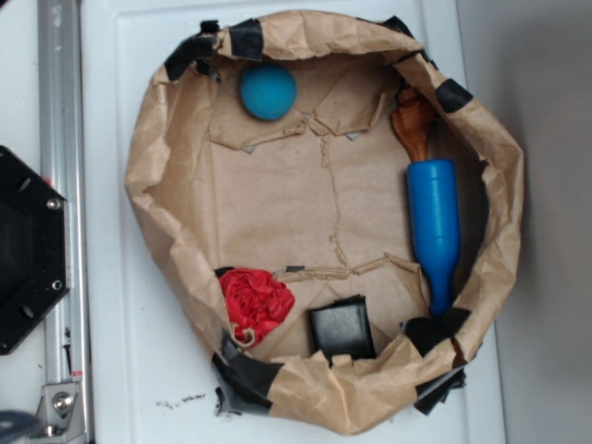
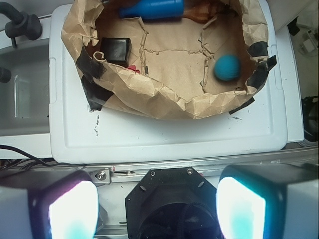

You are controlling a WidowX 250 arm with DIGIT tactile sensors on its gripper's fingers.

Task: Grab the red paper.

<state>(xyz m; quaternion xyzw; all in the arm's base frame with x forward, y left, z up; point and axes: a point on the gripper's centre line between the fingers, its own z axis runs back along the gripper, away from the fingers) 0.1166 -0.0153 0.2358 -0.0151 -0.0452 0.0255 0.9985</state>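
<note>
The red paper (image 1: pixel 256 301), a crumpled red wad, lies inside the brown paper bag (image 1: pixel 148 176) against its lower-left wall. In the wrist view only a sliver of the red paper (image 2: pixel 132 68) shows over the bag's near rim, beside a black box (image 2: pixel 115 50). My gripper (image 2: pixel 157 206) is open, its two fingers (image 2: pixel 72 209) spread wide with nothing between them. It hovers high over the robot base (image 2: pixel 174 204), well back from the bag. The exterior view does not show the gripper.
The bag also holds a blue ball (image 1: pixel 268 91), a blue bottle-shaped toy (image 1: pixel 434 231), a brown wooden piece (image 1: pixel 412 125) and the black box (image 1: pixel 342 330). The bag sits on a white lid (image 1: pixel 120 324). A metal rail (image 1: pixel 57 139) runs along the left.
</note>
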